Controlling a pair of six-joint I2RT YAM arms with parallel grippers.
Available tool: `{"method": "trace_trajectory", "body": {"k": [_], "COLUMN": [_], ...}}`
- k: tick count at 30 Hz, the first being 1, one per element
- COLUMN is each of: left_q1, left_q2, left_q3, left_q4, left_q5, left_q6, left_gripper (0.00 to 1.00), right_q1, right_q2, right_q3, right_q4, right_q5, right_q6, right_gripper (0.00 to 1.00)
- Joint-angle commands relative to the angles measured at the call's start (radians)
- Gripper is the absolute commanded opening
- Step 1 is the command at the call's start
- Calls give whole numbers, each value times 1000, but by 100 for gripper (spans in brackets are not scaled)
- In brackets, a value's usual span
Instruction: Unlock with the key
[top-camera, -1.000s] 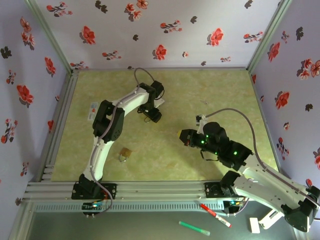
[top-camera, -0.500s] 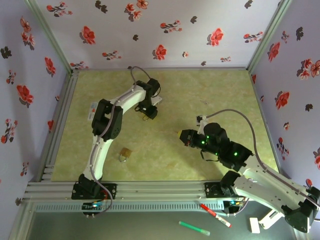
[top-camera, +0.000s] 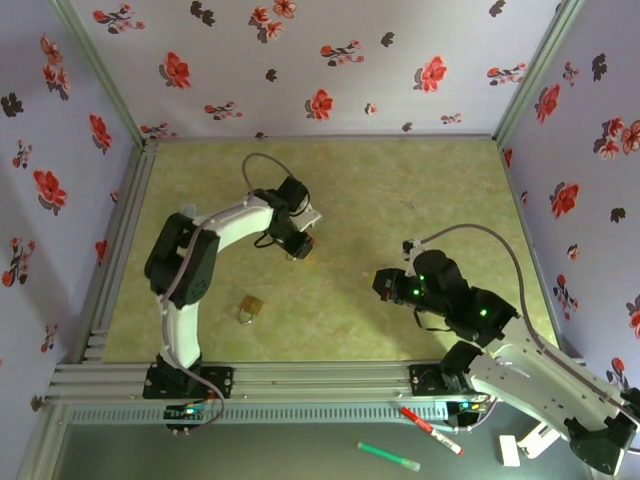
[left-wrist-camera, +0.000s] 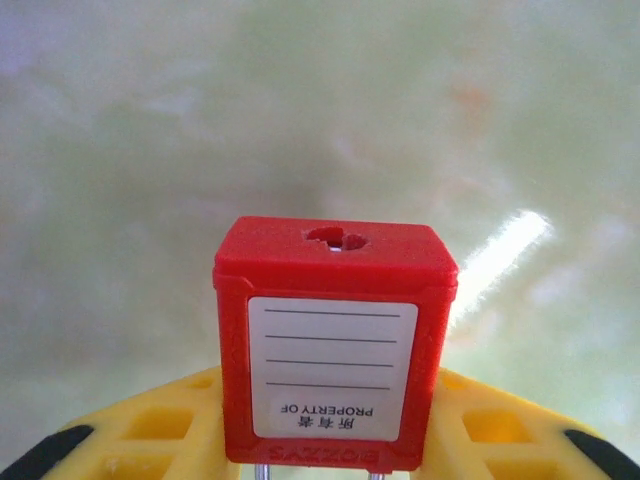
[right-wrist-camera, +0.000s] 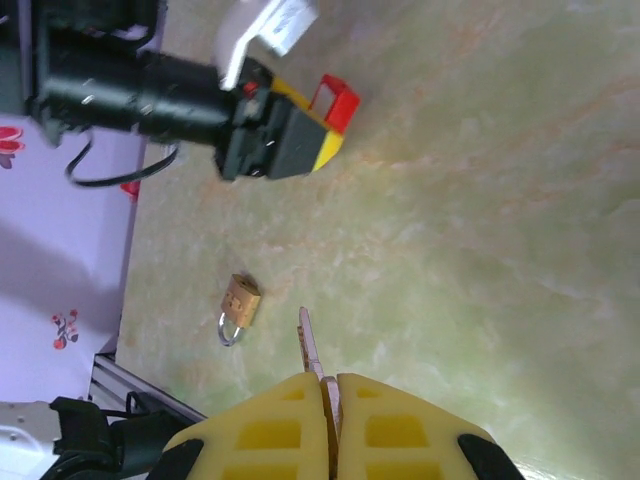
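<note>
Change: left arm's elbow has swung out to its left; left end effector (right-wrist-camera: 312, 125) has carried the red padlock (left-wrist-camera: 335, 340) slightly nearer the bases; right end effector (right-wrist-camera: 325, 415) has backed off a touch; gap between lock and key (right-wrist-camera: 311, 350) is wider than a second ago
Left grip: clamped on the red padlock at its shackle end; keyhole (left-wrist-camera: 335, 238) faces away from the fingers, unblocked
Right grip: pinched tight on the key; blade pokes out past the fingertips; head hidden between them
Key position: in the air over the worktop (top-camera: 420, 180); well apart from the red padlock; not in the keyhole
Meaning: looks like re-presenting the lock, not inserting; likely next is lining the blade up with the keyhole; insertion and turn not yet done
Spare: brass padlock (top-camera: 248, 309) lies on the worktop near the front, apart from both arms
</note>
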Motion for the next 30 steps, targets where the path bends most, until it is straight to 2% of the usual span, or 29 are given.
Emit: {"method": "trace_trajectory", "body": {"k": [1, 7, 10, 19, 30], "left_q1": [-51, -147, -174, -263, -350], "left_q2": [-194, -498, -587, -683, -672], "left_q3": [-102, -381, -439, -462, -435], "left_q4": [162, 389, 422, 381, 332], "left_q5": [49, 120, 136, 134, 86], "left_q6": [95, 307, 344, 444, 484], "left_gripper": [28, 28, 28, 27, 25], "right_q1": [-19, -32, -32, -20, -8], "right_q2": [-26, 11, 47, 135, 154], "right_q3": [56, 138, 156, 156, 143], "right_q4": [-74, -124, -121, -6, 48], "right_q5": [-9, -122, -170, -298, -316], "right_q6": [-62, -155, -184, -202, -206], "right_gripper": [0, 0, 0, 0, 0]}}
